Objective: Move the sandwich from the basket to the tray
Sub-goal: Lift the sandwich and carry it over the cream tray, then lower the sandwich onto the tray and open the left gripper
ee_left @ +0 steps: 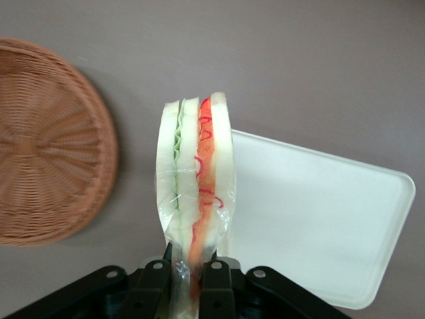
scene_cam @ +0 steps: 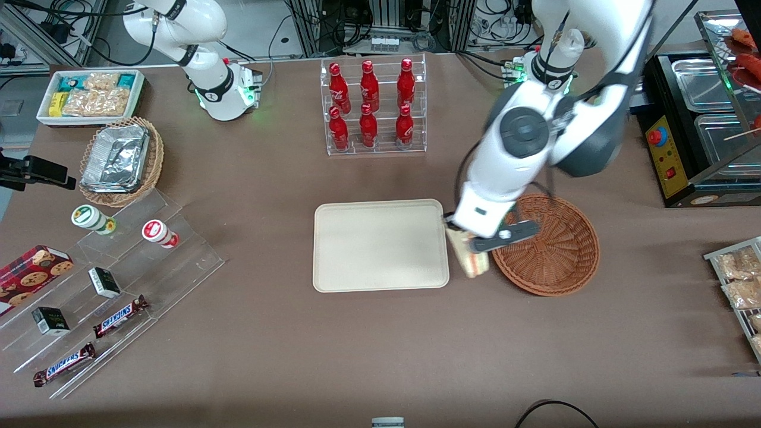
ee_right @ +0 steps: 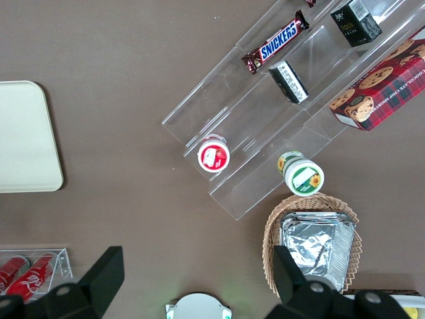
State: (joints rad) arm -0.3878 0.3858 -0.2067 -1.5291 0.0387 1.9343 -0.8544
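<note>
The sandwich (scene_cam: 467, 255), a plastic-wrapped wedge of pale bread with green and red filling (ee_left: 196, 193), hangs above the table between the basket and the tray. My left gripper (scene_cam: 469, 241) is shut on it, its black fingers (ee_left: 216, 282) pinching the wedge's narrow end. The round reddish-brown wicker basket (scene_cam: 556, 246) sits beside the sandwich toward the working arm's end, with nothing in it (ee_left: 46, 143). The cream tray (scene_cam: 380, 245) lies bare just beside the sandwich, its near corner partly under the wedge (ee_left: 319, 219).
A clear rack of red bottles (scene_cam: 371, 107) stands farther from the front camera than the tray. Acrylic steps with snack bars and cups (scene_cam: 107, 285), a foil-container basket (scene_cam: 119, 160) and a snack box (scene_cam: 89, 95) lie toward the parked arm's end. A black appliance (scene_cam: 695, 131) stands at the working arm's end.
</note>
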